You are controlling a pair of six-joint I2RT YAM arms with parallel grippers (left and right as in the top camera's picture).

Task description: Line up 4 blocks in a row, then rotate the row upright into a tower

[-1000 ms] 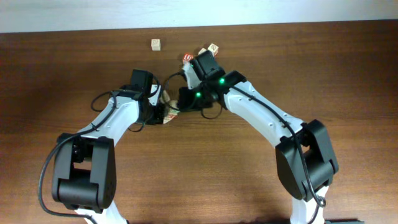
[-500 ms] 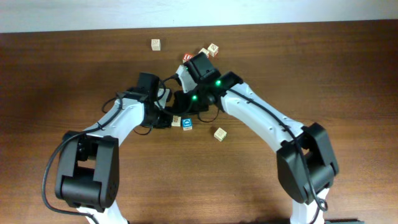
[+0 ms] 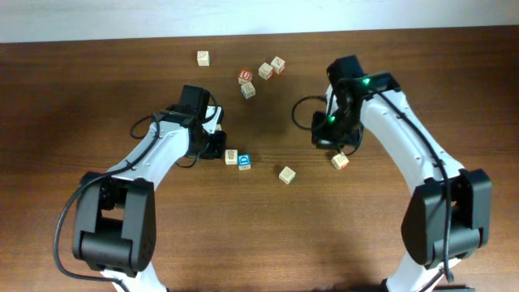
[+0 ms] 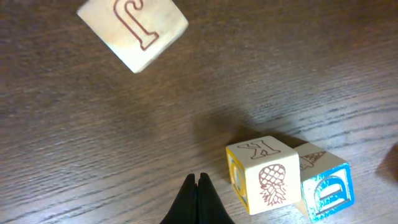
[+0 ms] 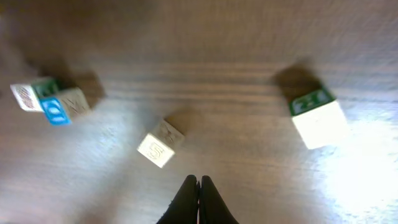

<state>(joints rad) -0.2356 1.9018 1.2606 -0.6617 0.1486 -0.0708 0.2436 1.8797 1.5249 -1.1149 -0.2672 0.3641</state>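
Blue block (image 3: 245, 161) touching pale block (image 3: 231, 156) mid-table, second pale block (image 3: 286, 174) near, third pale block (image 3: 340, 161) further right, left gripper (image 4: 198, 186) pinched together, empty, beside the pair, right gripper (image 5: 198, 186) together, empty, near third pale block.

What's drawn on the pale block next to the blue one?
A brown pineapple outline on the pale block; clearest in the left wrist view.

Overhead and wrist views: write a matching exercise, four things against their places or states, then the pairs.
1 blue-faced block
2 red-faced block
3 left gripper
4 right gripper

a shut, near the rightmost block
b in the far cluster of four
c shut, beside the pineapple block
d touching the pineapple block

Pairs: 1-d, 2-b, 3-c, 4-a
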